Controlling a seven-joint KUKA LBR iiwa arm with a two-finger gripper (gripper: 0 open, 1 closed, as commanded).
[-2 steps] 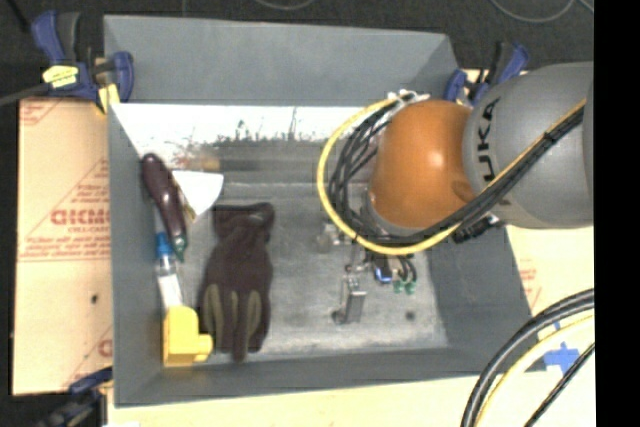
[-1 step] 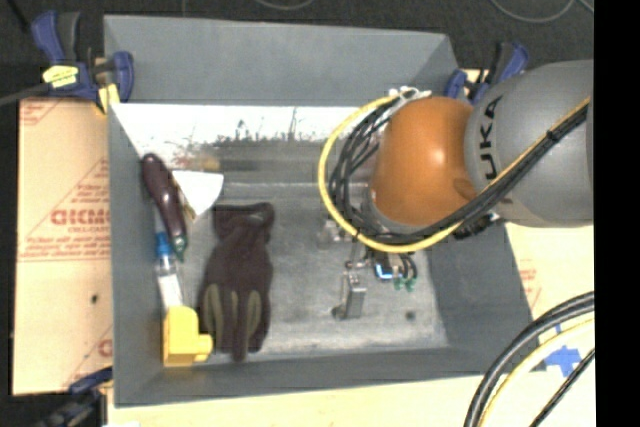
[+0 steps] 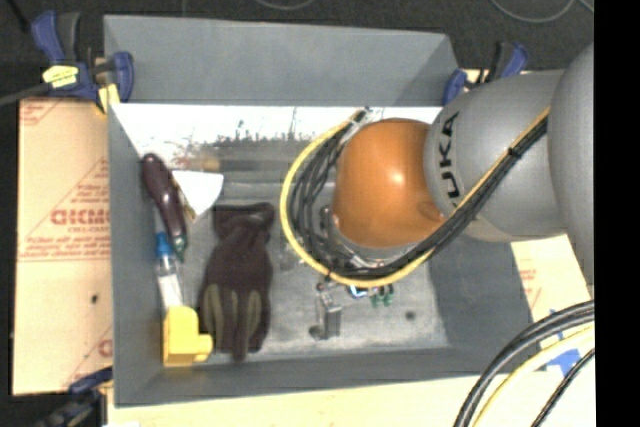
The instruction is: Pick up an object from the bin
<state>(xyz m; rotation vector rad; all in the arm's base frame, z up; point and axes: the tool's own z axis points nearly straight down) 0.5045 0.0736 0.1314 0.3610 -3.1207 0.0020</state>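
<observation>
The gripper hangs low under the arm's orange cover, over bare floor near the front of the grey bin. From here I can't make out whether it is spread or pressed together, and nothing shows in its grasp. Nearest to it, just to its left, lies one dark maroon glove, flat with the cuff pointing toward the back. Against the left wall are one yellow block, one clear tube with a blue band, one dark-handled tool and one white paper scrap.
</observation>
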